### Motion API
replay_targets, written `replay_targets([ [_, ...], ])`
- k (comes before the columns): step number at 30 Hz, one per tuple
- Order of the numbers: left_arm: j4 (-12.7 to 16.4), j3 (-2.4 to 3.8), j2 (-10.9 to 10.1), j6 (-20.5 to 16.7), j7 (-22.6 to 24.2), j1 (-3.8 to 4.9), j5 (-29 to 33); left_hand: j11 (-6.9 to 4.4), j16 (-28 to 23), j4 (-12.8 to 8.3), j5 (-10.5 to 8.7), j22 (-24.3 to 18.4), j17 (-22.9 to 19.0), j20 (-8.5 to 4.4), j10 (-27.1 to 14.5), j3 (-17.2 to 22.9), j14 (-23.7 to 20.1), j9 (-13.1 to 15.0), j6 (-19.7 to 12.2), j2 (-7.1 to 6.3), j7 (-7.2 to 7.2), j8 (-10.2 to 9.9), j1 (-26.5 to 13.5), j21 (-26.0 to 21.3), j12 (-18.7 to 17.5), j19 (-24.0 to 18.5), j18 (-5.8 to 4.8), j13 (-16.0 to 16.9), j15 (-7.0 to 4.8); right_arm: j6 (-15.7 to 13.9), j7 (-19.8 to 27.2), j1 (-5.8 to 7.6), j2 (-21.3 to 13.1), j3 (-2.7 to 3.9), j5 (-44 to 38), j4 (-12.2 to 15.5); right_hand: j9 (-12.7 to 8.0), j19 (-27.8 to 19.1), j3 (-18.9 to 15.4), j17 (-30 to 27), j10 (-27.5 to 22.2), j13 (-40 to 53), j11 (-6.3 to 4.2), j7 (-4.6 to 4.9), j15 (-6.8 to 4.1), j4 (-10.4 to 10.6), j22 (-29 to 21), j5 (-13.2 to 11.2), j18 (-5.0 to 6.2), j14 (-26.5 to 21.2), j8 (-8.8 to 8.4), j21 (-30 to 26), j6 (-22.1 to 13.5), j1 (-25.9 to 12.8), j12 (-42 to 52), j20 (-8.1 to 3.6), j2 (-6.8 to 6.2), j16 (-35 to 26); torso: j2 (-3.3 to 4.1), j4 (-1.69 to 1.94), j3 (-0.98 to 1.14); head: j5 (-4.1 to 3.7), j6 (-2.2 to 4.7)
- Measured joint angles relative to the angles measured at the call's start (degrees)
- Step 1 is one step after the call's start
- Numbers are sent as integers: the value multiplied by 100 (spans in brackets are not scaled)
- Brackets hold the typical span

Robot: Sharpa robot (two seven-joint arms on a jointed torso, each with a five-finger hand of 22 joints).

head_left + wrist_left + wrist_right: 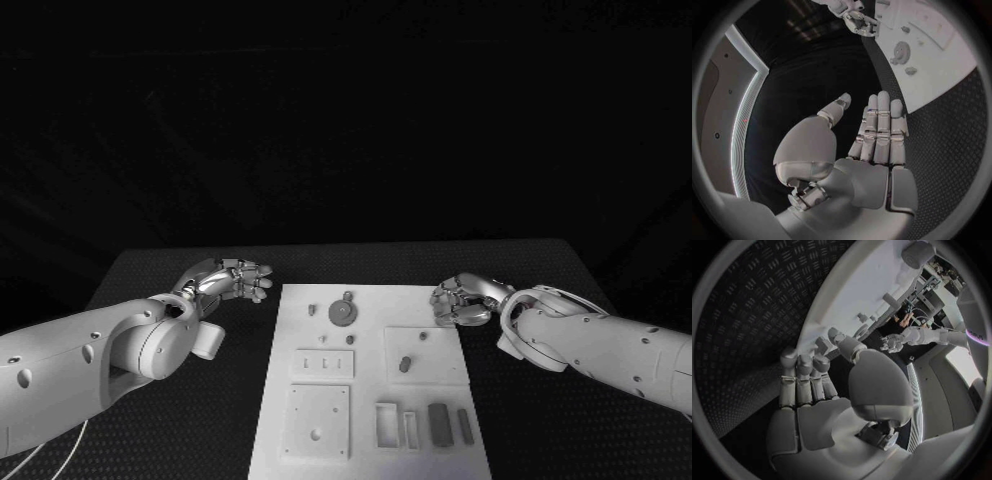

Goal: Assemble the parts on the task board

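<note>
The left hand [228, 279] hovers over the black table [173, 265] just left of the task board [371, 458], fingers straight, side by side, thumb apart, holding nothing. Grey parts [342, 310] lie on the board. The right hand [464, 300], at the board's right edge, is likewise empty, fingers curled.

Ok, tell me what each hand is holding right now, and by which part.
Nothing is held. The left hand is empty with fingers straight; the right hand is empty too, beside the task board.
</note>
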Motion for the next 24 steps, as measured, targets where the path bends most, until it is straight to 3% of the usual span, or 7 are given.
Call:
replay_targets([
  [7,-1,1,-1,3,0,0,0,0,0,0,0,-1,0,0,0,0,0,0,0,0,0,0,0,0,0,0,33,-1,0,-47,20,-12,8,1,-41,-19,28,9,38,0,0,-6,0,-9,-19,24,7,0,0,20,87,21,9,-37,0,7,153,1,-2,3,0,-3,-8],
  [24,-1,0,-8,11,-3,0,-1,0,0,0,0,-2,-1,20,0,0,0,0,0,23,0,0,-23,0,0,-19,32,-2,0,-128,12,-18,15,-2,-118,-49,94,60,203,-1,1,-30,-1,-29,-83,47,6,0,-3,123,167,44,29,-60,0,-25,177,2,-4,-1,2,-8,-24],
])
